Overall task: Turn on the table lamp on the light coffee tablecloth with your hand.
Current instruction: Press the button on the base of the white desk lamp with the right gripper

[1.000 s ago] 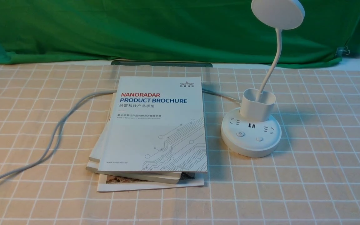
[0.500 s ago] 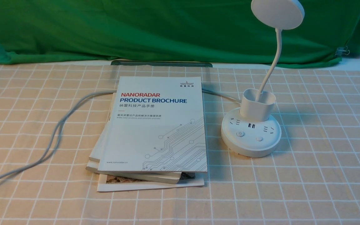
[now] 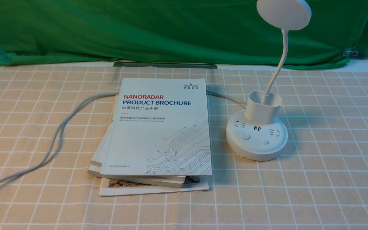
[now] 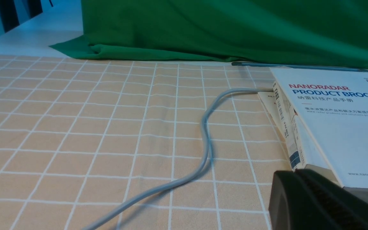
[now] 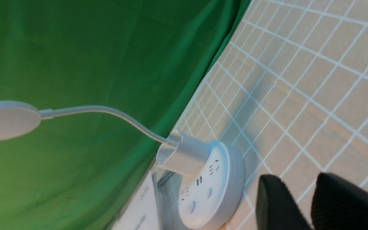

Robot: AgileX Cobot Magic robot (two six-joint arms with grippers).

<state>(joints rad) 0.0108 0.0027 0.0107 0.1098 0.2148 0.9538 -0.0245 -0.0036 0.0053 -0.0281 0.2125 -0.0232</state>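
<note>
- one white table lamp (image 3: 256, 140) stands on the right half of the light coffee tablecloth (image 3: 331, 179), just right of a stack of brochures (image 3: 161, 127).
- its round base (image 3: 268, 152) rests flat on the cloth. the cup-shaped holder (image 3: 263, 107) rises from the far part of the base, and the thin gooseneck (image 3: 281, 60) curves up to the disc head (image 3: 284, 14), high against the green backdrop (image 3: 171, 28).
- two buttons (image 3: 245, 137) sit on the near part of the base top, with nothing touching them.
- right hand (image 5: 300, 187): it shows only in its own wrist camera. its two black fingers (image 5: 276, 204) stand a little apart with bare cloth between them and hold nothing. it is near the lamp base but clear of it.
- left hand (image 4: 315, 204): only one black finger shows, low over the near left of the cloth, by the near left corner of the brochure stack. the hand is shut, and nothing shows in its grip.
- a grey cable (image 3: 59, 134) runs from the far left side of the stack across the cloth to the near left edge.
- against the front views of a second and half a second before, nothing differs: the lamp, brochures and cable lie exactly where they were.
</note>
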